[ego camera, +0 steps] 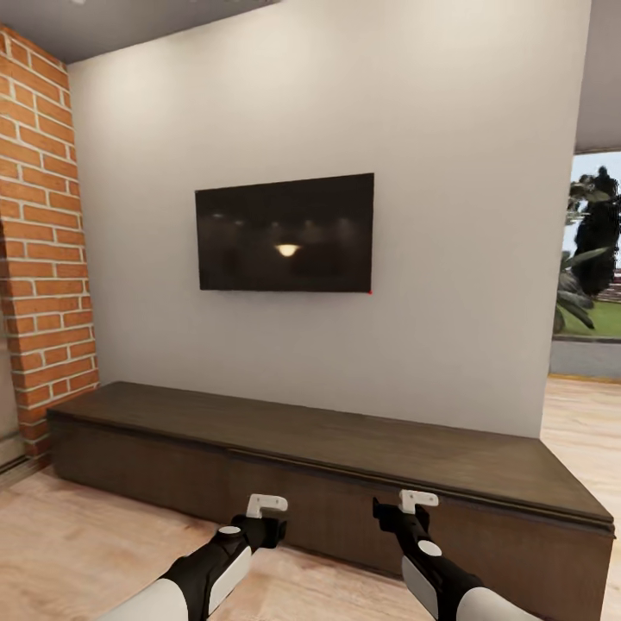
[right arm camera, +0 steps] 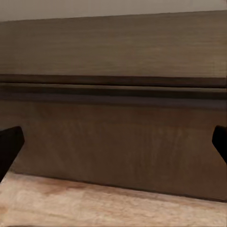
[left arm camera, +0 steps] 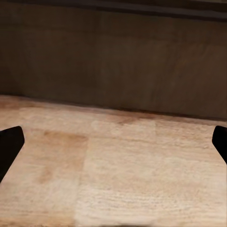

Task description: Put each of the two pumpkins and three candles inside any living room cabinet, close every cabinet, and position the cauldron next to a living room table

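Observation:
The long low dark brown cabinet (ego camera: 345, 444) stands against the white wall, and its drawer fronts (ego camera: 164, 470) look shut. My left gripper (ego camera: 269, 520) hangs low before the cabinet's middle front, open, with wood floor (left arm camera: 118, 165) and the cabinet base (left arm camera: 113, 61) ahead of it. My right gripper (ego camera: 393, 516) is a little to the right, open, facing the drawer front (right arm camera: 118, 142) just under the top edge. Nothing sits between either pair of fingers. The pumpkins, candles, cauldron and table are out of view.
A dark TV (ego camera: 285, 233) hangs on the wall above the cabinet. A brick wall (ego camera: 39, 259) closes the left side. At the right, an opening (ego camera: 595, 259) looks onto plants. Pale wood floor (ego camera: 69, 543) stretches in front of the cabinet.

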